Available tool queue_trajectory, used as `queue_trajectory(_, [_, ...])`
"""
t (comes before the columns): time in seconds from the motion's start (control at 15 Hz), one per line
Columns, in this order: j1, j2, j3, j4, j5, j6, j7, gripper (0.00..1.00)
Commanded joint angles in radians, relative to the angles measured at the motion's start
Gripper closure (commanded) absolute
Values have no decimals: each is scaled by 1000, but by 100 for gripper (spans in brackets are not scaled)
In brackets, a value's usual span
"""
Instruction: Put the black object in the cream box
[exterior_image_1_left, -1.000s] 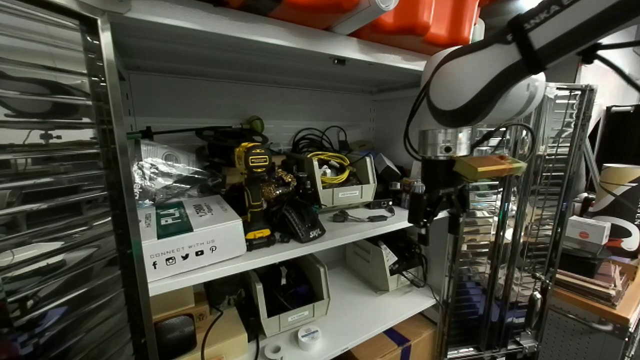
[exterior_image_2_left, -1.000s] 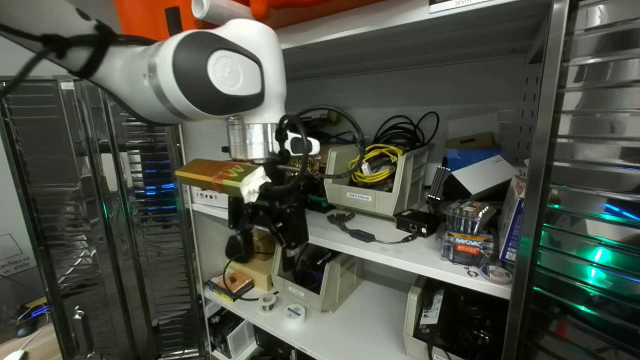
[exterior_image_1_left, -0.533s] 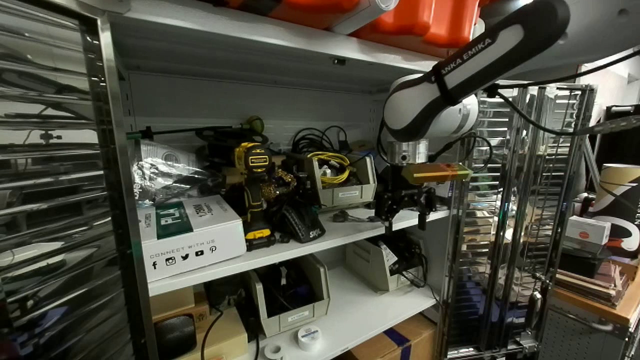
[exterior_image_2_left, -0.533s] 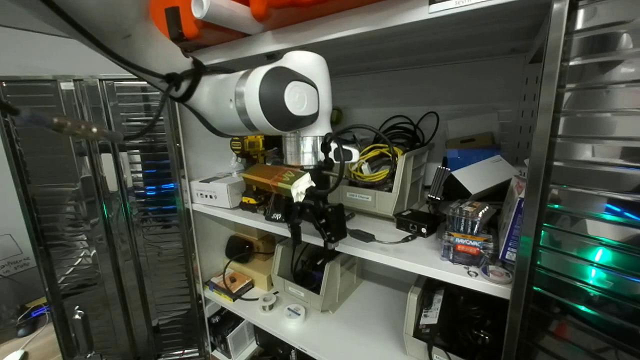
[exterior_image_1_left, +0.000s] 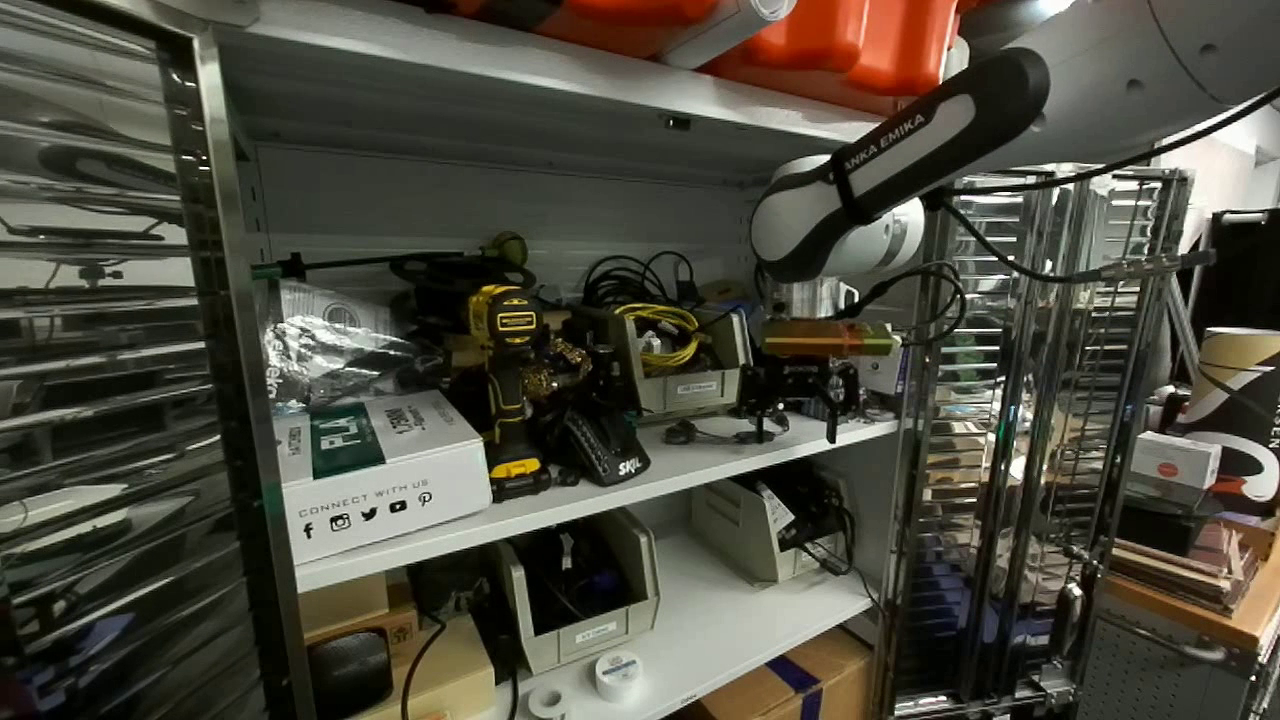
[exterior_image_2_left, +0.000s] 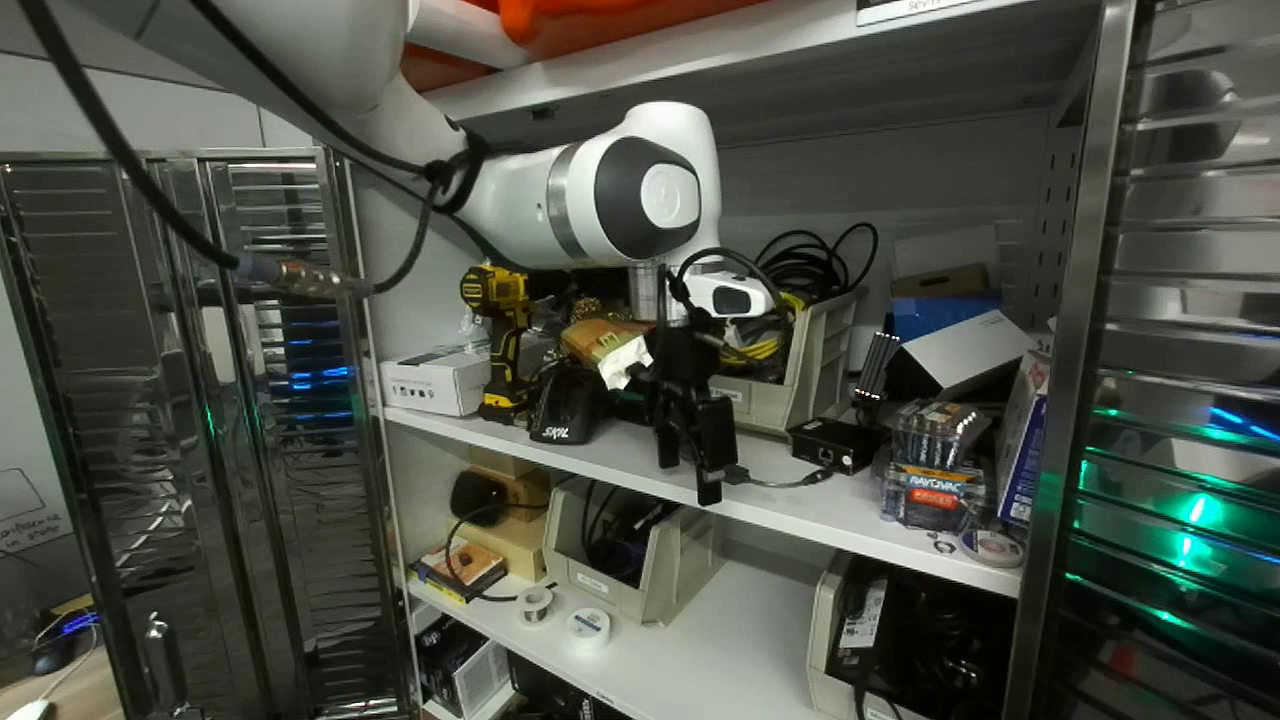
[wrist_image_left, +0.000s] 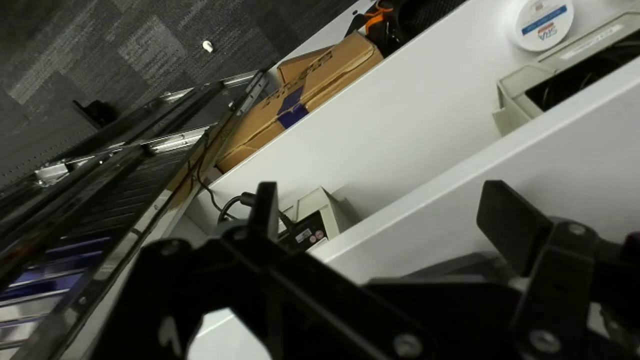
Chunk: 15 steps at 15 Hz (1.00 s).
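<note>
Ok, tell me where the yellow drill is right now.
In both exterior views, the yellow drill stands upright on the shelf, between the white box at picture left and the black SKIL item at picture right.

A: Which markings were legible?

B: "ANKA EMIKA" marked the arm (exterior_image_1_left: 935, 130) above the gripper (exterior_image_1_left: 797, 430); picture-left of it, "CONNECT WITH US" marked the white box (exterior_image_1_left: 390, 475), "SKIL" the black device (exterior_image_1_left: 605, 450); picture-right, in an exterior view, "RAYOVAC" marked the battery pack (exterior_image_2_left: 930, 480).
</note>
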Motion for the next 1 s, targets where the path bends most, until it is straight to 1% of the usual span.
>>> queue_trajectory(0.0, [21,65,-23,108,1,-26,129,0])
queue_trajectory(0.53, [51,164,-29,237,-9,18,356,0])
queue_trajectory(0.73, [60,178,-36,260,-23,26,405,0])
queue_trajectory(0.93, [59,190,-43,276,-29,9,425,0])
